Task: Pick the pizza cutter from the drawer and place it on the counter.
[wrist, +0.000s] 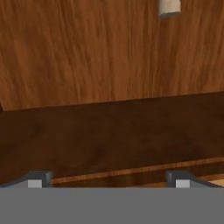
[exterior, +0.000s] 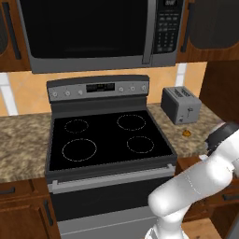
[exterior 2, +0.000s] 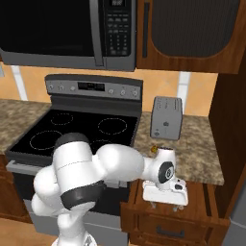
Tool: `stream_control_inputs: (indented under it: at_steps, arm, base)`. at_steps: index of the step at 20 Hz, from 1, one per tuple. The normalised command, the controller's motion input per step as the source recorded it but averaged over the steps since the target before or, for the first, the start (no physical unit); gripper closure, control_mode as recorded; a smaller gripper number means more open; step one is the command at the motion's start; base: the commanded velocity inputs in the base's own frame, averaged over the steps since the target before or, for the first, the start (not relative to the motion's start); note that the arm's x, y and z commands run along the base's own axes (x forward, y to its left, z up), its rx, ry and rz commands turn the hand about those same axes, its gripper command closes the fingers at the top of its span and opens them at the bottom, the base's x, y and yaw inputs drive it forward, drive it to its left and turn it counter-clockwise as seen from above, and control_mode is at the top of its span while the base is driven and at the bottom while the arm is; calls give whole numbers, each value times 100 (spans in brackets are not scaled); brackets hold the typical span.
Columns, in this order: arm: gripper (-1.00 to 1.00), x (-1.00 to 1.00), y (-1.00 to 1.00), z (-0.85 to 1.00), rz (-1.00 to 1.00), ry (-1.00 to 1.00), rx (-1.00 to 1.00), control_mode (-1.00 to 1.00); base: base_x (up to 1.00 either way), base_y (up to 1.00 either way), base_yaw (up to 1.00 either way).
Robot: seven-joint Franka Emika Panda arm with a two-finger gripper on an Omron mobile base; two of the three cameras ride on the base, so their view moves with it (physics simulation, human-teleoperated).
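The drawer (exterior 2: 207,198) stands pulled out below the counter (exterior 2: 199,139), right of the stove. My gripper (exterior 2: 165,203) hangs over its left half and points down into it. In the hand view the gripper (wrist: 107,179) is open, its fingertips (wrist: 37,179) wide apart with nothing between them, above the drawer's plain wood floor (wrist: 109,57). A small pale piece (wrist: 169,7) shows at the top edge of that view; it may be part of the pizza cutter, but I cannot tell. In the right base view my hand hides the drawer floor beneath it.
A grey toaster (exterior 2: 166,117) stands on the counter behind the drawer, with a tiny orange lump (exterior 2: 154,149) in front of it. The black glass stovetop (exterior: 107,135) is to the left, under a microwave (exterior: 93,32). A tall wooden panel (exterior 2: 230,134) closes the right side.
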Motion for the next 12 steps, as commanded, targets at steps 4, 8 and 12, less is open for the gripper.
stream_control_inputs:
  at_steps: [4, 8, 12]
  arm:
    - [-100, -100, -36, -100, 0, 41, -15, -100]
    - [-100, -100, -37, -100, 0, 43, -13, -100]
    - [-100, -100, -45, -53, 0, 26, 0, -100]
  base:
    - [0, 0, 0]
    - [0, 0, 0]
    - [0, 0, 0]
